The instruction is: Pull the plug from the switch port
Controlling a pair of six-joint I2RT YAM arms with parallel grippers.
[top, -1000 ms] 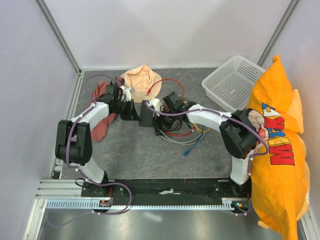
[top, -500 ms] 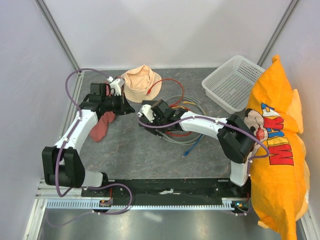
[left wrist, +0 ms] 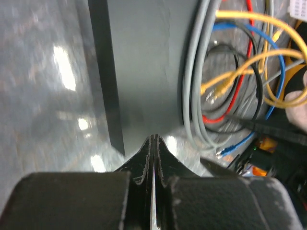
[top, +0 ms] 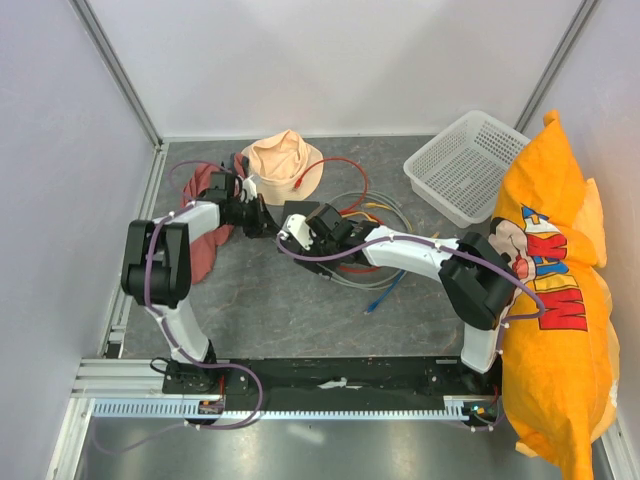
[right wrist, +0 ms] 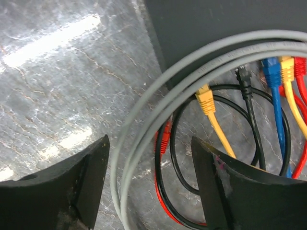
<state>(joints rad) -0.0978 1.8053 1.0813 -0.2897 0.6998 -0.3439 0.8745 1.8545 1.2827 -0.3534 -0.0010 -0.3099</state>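
The switch [left wrist: 139, 57] lies flat on the table [top: 270, 320], in the left half toward the far edge, just on the near side of the peach hat [top: 283, 163]; in the overhead view both arms cover most of it. The left end effector [left wrist: 153, 141] hangs low over the switch's top face near one of its long edges, with its fingers pressed together and nothing between them. The right end effector [right wrist: 149, 143] hovers over the table beside the switch's cable side with its fingers spread wide apart. Loops of grey cable [right wrist: 144, 115] run through the gap, and neither finger touches them. Along that side of the switch, a blue plug [right wrist: 271, 64], a yellow plug [right wrist: 287, 67] and a red plug [right wrist: 300, 64] sit side by side, pointing at the switch. The grey loops cross in front of them, so I cannot tell whether they are seated in the ports. A black plug [right wrist: 243, 74] and a second yellow plug [right wrist: 206, 100] point the same way a little short of the edge. A loose red plug [right wrist: 164, 136] lies on the table inside the coil. The tangle of cables [top: 370, 265] spreads from the switch toward the middle of the table. A red cloth [top: 205, 250] lies toward the left edge under the left arm. A white basket [top: 462, 165] stands in the far right corner, and an orange printed pillow [top: 555, 290] leans along the right edge.
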